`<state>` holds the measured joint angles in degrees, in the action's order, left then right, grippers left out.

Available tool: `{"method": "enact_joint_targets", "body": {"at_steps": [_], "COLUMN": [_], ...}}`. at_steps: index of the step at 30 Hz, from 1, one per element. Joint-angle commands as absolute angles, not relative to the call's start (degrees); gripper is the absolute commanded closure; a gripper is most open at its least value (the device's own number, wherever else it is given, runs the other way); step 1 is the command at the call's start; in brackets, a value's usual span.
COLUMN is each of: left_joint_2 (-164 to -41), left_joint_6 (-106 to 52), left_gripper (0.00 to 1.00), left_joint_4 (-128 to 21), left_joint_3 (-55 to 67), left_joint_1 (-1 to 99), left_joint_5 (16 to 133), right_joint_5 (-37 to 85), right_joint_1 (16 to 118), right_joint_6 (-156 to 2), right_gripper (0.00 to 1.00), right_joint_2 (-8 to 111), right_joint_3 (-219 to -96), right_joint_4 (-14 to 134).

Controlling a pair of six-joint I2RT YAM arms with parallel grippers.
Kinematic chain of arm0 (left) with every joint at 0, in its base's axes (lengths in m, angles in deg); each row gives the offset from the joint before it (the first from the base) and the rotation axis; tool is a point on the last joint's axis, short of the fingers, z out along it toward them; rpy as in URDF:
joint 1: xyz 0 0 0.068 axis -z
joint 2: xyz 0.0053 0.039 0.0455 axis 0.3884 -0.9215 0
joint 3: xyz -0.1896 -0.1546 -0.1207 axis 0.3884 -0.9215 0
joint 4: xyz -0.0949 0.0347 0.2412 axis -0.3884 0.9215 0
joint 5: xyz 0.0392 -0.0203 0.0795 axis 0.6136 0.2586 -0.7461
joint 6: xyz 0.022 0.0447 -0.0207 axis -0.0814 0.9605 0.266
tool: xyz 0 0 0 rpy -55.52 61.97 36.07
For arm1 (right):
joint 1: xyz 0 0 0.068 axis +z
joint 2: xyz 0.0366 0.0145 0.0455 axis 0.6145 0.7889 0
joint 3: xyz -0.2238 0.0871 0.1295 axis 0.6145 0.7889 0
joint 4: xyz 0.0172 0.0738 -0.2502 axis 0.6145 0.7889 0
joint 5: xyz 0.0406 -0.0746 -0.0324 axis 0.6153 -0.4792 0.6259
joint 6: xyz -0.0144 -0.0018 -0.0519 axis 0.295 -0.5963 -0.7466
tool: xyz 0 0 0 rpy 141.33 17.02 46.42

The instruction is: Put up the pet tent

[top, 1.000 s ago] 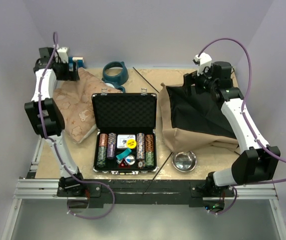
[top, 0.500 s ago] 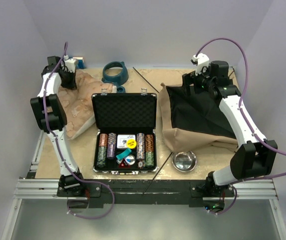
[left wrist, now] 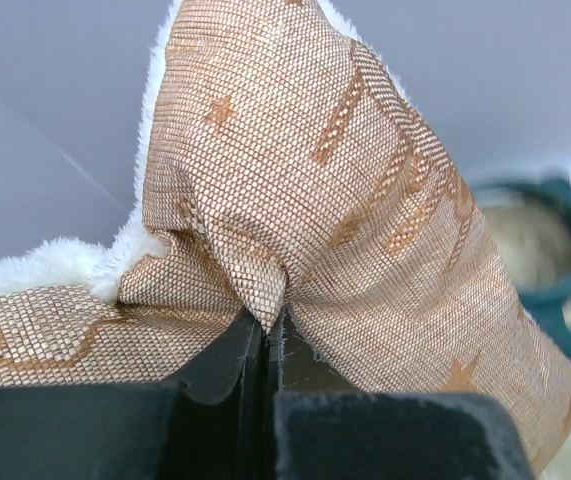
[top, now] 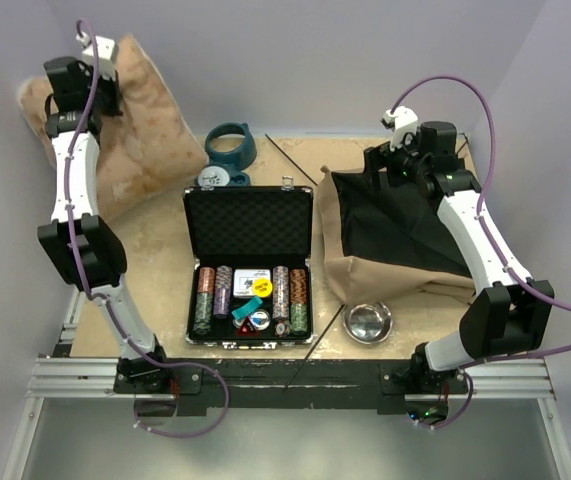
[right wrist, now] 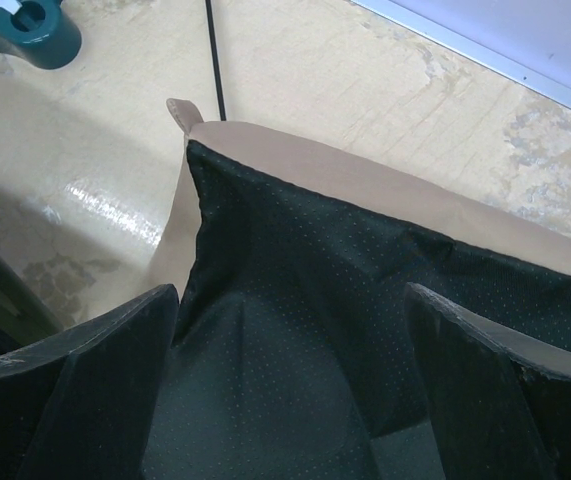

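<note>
I look down on a tan counter (top: 155, 265), with my two arms rising from its near edge. The pet tent (top: 395, 235) lies collapsed on the right half, a tan-beige heap with its black lining facing up. The right jaws are spread wide at the tent's far edge, hovering above the lining, not closed on it. A tan star-patterned pillow (top: 135, 140) hangs high at the far left, against the wall. The left jaws are pressed together on a pinch of its woven cover. I cannot tell for sure whether its lower corner touches the counter. An open black case (top: 248, 225) sits in the middle, with poker chips (top: 250, 295) racked in its near half. A teal ring-shaped object (top: 229, 147) stands just beyond the case. A small steel bowl (top: 367, 322) sits just beside the tent's near edge, right of the case. A thin dark rod (top: 290, 160) lies between the ring and the tent.
</note>
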<state>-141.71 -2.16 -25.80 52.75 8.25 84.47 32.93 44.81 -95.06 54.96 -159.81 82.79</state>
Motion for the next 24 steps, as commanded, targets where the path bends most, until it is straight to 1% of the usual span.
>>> {"method": "enact_joint_targets", "body": {"at_steps": [1, 3, 4, 5, 6, 7, 8, 9, 11, 12, 15, 17, 19, 21, 24], "left_joint_2": [-145.84, -150.93, -152.87, -155.07, -157.18, -158.5, -158.95, -158.26, -154.32, -151.17, -140.19, -134.2, -130.32, -127.5, -126.18], "left_joint_6": [-9.17, -11.46, -12.6, -13.39, -13.83, -13.84, -13.06, -12.61, -11.03, -9.2, 2.46, 7.59, 16.09, 22.43, 30.78], "left_gripper": [1.0, 0.99, 0.82, 0.61, 0.37, 0.18, 0.06, 0.01, 0.0, 0.01, 0.01, 0.0, 0.0, 0.0, 0.0], "left_joint_4": [-50.18, -56.08, -58.63, -60.57, -61.55, -60.6, -59.63, -58.32, -53.85, -51.65, -36.03, -24.52, -11.18, -0.53, 11.45], "left_joint_3": [56.26, 59.15, 60.39, 61.88, 64.33, 66.53, 68.38, 68.66, 66.91, 65.16, 58.75, 56.01, 55.65, 54.86, 52.41], "left_joint_1": [8.27, 8.27, 8.27, 8.27, 8.27, 8.35, 8.53, 8.36, 8.0, 7.83, 7.3, 7.3, 7.47, 8.52, 11.51], "left_joint_5": [83.85, 84.64, 84.9, 84.82, 84.38, 83.42, 83.15, 84.28, 89.53, 94.7, 110.88, 118.01, 123.9, 126.12, 123.07], "right_joint_5": [34.3, 34.38, 34.47, 34.56, 34.74, 34.74, 34.91, 34.91, 35.26, 35.7, 37.81, 39.04, 39.66, 40.45, 43.43], "right_joint_1": [44.68, 44.68, 44.6, 44.68, 44.68, 44.68, 44.68, 44.68, 44.68, 44.68, 44.68, 44.68, 44.68, 44.68, 44.68], "right_joint_6": [-94.34, -94.69, -94.78, -94.69, -94.69, -94.69, -94.69, -94.78, -94.95, -95.04, -95.92, -97.06, -98.03, -98.55, -99.35], "right_gripper": [0.03, 0.03, 0.03, 0.03, 0.02, 0.02, 0.02, 0.02, 0.02, 0.02, 0.02, 0.02, 0.02, 0.02, 0.02], "right_joint_2": [54.73, 55.35, 55.79, 56.05, 56.23, 56.4, 56.49, 56.49, 55.97, 55.71, 54.56, 53.77, 53.16, 52.63, 52.01], "right_joint_3": [-163.0, -163.97, -164.23, -164.5, -164.76, -164.85, -164.76, -164.76, -164.5, -164.24, -163.36, -162.65, -162.13, -161.77, -162.04], "right_joint_4": [81.27, 81.8, 81.89, 81.98, 82.06, 82.06, 82.15, 82.15, 82.15, 82.15, 82.77, 83.47, 84.17, 84.7, 86.1]}}
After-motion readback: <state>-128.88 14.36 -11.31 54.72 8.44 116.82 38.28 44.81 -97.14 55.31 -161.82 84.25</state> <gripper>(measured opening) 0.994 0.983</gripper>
